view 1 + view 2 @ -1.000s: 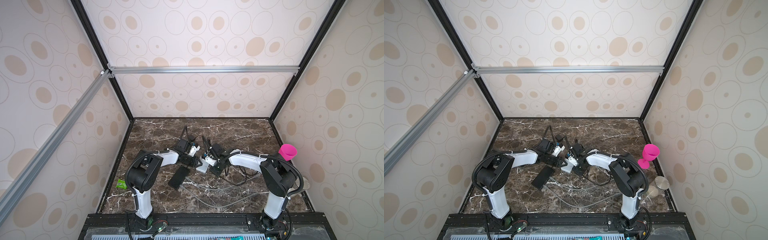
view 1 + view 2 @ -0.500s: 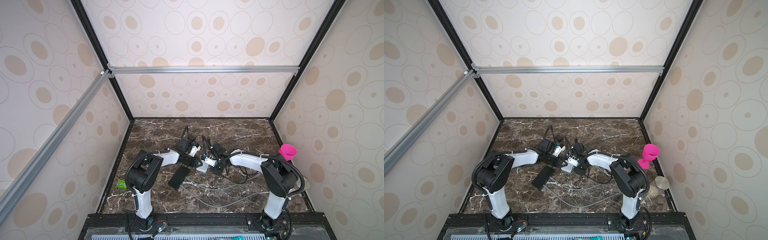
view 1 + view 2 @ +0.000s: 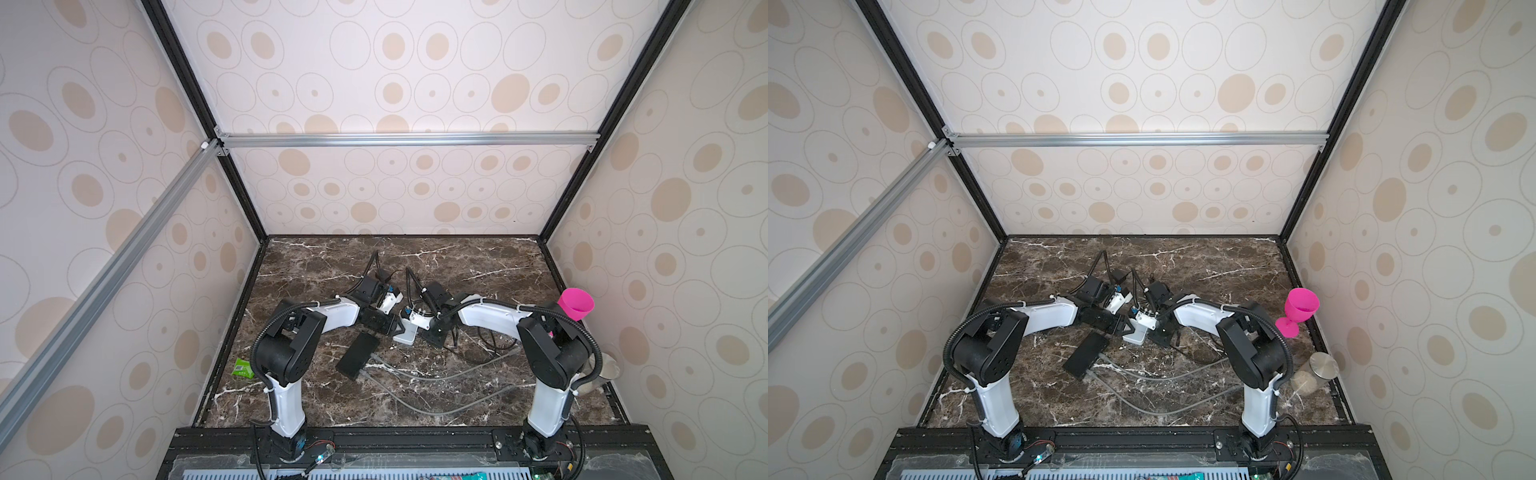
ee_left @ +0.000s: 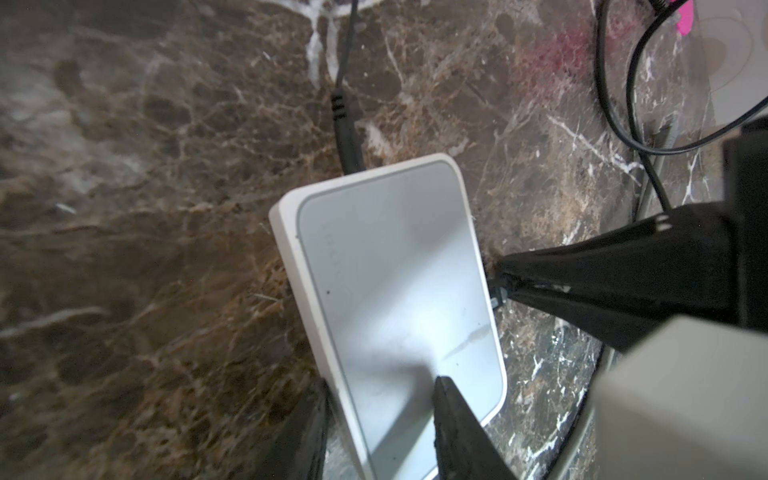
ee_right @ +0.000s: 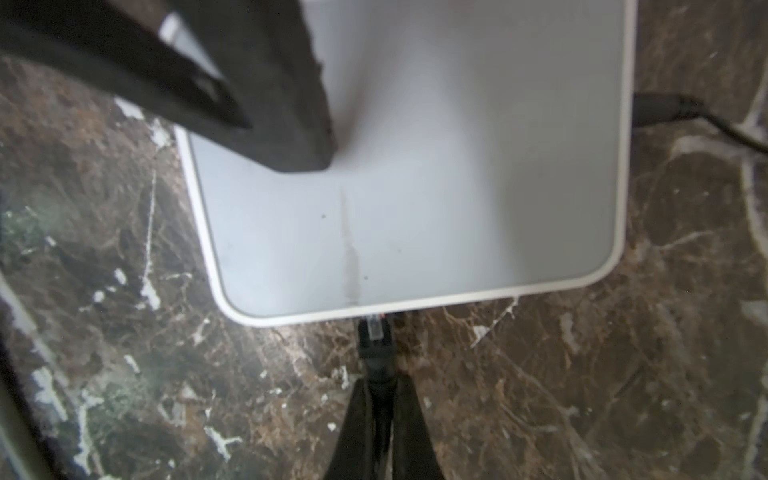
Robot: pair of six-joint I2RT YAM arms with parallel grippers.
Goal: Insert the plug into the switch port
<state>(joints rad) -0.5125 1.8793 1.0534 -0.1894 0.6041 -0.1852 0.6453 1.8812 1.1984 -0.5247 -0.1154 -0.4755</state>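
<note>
Pinched nearly closed, right gripper (image 5: 380,386) on black boot of plug (image 5: 375,328). Clear tip of plug right against long side edge of switch (image 5: 415,187), low over tabletop (image 5: 540,395); seated in port or only touching, cannot tell, edge hides it. Same contact in left wrist view: plug (image 4: 496,293) at long side of switch (image 4: 395,270), right gripper (image 4: 510,282) straight behind it.

White, flat switch (image 3: 405,336) (image 3: 1137,335) lying near middle of marble tabletop. Left gripper (image 4: 380,384) half spread, clamped on one short end of switch: one finger (image 4: 457,415) pressed on top face, other down along side edge. Black power lead (image 4: 347,137) plugged into opposite short end.

Just beside switch, toward robot's left and front: black box (image 3: 357,358), flat on tabletop. Grey cables (image 3: 415,376) running from box across front of tabletop. Thin black cable loops (image 3: 490,338) under right arm.

By right wall: pink goblet (image 3: 1301,309), upright. Nearer front, jar with metal lid (image 3: 1318,368). At left edge of tabletop, well apart from rest: green packet (image 3: 243,369).
</note>
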